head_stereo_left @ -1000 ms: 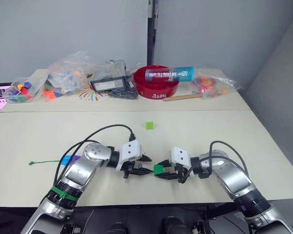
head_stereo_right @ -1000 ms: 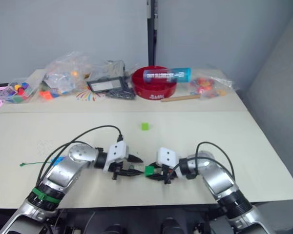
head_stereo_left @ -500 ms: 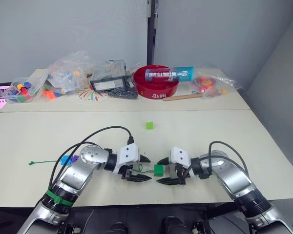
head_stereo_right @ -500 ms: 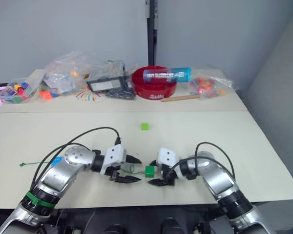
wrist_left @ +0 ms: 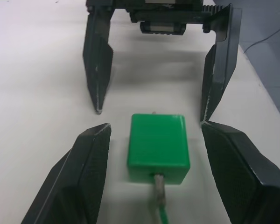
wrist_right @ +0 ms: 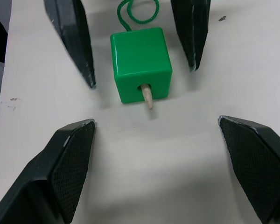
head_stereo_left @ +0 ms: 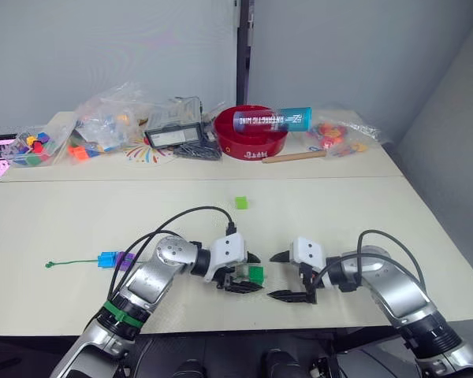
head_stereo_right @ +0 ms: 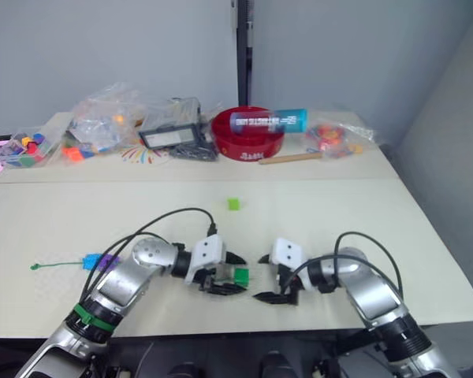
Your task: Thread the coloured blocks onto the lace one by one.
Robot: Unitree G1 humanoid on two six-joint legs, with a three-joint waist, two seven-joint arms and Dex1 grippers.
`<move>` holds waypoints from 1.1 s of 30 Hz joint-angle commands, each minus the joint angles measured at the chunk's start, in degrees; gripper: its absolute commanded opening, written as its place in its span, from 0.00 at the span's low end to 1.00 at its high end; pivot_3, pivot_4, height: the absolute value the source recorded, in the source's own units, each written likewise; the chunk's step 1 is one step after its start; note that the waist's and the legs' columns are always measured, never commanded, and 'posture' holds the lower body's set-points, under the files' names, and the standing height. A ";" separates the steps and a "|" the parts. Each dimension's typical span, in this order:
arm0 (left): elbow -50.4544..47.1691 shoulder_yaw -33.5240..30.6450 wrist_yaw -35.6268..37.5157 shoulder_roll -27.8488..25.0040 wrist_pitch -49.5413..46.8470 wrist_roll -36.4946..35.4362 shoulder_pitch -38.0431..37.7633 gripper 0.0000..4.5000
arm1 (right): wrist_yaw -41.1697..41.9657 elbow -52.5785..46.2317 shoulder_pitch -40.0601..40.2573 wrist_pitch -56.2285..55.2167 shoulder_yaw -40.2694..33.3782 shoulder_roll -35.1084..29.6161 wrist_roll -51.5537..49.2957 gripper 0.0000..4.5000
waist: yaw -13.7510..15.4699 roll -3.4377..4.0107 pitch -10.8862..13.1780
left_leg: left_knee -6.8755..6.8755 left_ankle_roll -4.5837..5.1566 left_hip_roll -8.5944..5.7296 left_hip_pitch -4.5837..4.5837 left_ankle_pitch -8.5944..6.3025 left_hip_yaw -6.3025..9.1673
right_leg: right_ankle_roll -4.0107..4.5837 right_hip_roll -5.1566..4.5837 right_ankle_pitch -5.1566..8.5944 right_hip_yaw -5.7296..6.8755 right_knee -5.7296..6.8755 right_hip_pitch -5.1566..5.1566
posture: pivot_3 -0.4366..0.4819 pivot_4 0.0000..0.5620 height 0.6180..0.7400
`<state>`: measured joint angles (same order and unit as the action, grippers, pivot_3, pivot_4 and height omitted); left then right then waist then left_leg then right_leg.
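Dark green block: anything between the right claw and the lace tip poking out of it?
Nothing visible. The dark green block lies on the table with the lace's pale tip sticking out toward the open right claw; bare table lies between them. The left claw, also open, straddles the block from the far side.

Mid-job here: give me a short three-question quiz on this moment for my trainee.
1. True or false: the left gripper is shut on the dark green block.
2. What pokes out of the block on the side facing the right gripper? A) a knot B) the lace's pale tip C) nothing
3. Which block lies alone farther up the table?

Key: 1. False, both grippers are open. 2. B. 3. The light green block.
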<state>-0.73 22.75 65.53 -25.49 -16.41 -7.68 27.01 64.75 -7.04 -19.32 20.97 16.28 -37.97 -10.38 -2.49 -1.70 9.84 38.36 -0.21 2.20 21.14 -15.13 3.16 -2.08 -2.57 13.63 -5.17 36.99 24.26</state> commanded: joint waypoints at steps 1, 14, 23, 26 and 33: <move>0.07 0.80 0.49 -0.19 1.25 0.71 0.63 0.72 | -0.62 -1.36 0.19 -0.82 -0.81 -0.14 -0.02 0.99 | 0.00 0.00 0.00 | 0.00 0.00 0.00 0.00 0.00 0.00 | 0.00 0.00 0.00 0.00 0.00 0.00 | 0.48 0.27 0.92; 2.30 0.83 0.78 -0.44 3.36 1.72 0.94 0.27 | -0.01 -1.40 -0.67 -1.69 0.43 0.40 0.06 0.58 | 0.05 0.00 0.00 | 0.00 0.00 0.00 0.00 0.00 0.00 | 0.00 0.00 0.00 0.00 0.00 0.00 | 0.48 0.27 0.92; 2.77 1.05 1.68 -0.83 4.14 1.86 1.25 0.27 | 0.21 -1.33 -0.86 -2.55 0.73 0.45 0.27 0.00 | 0.04 0.00 0.00 | 0.00 0.00 0.00 0.00 0.00 0.00 | 0.00 0.00 0.00 -0.01 0.00 0.00 | 0.48 0.27 0.92; 2.83 1.11 2.09 -0.89 4.28 1.87 1.33 0.27 | 0.19 -1.26 -0.89 -2.83 0.80 0.46 0.36 0.00 | 0.03 0.00 0.00 | 0.00 0.00 0.00 0.00 0.00 0.00 | 0.00 0.00 0.00 0.00 0.00 0.00 | 0.48 0.27 0.92; 3.43 -0.18 3.81 -2.98 4.97 1.66 1.93 0.27 | 0.91 -0.52 -1.27 -3.78 0.07 -0.49 0.42 0.00 | 0.01 0.00 0.00 | 0.00 0.00 0.00 0.00 0.00 0.00 | 0.00 0.00 0.00 -0.01 0.00 0.00 | 0.48 0.27 0.92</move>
<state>2.76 23.56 68.78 -27.55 -12.40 -6.08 28.54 65.22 -6.82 -19.65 18.38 17.41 -37.79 -9.88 -2.48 -1.70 9.84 38.36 -0.21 2.20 21.13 -15.13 3.16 -2.08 -2.57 13.63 -5.18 36.99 24.26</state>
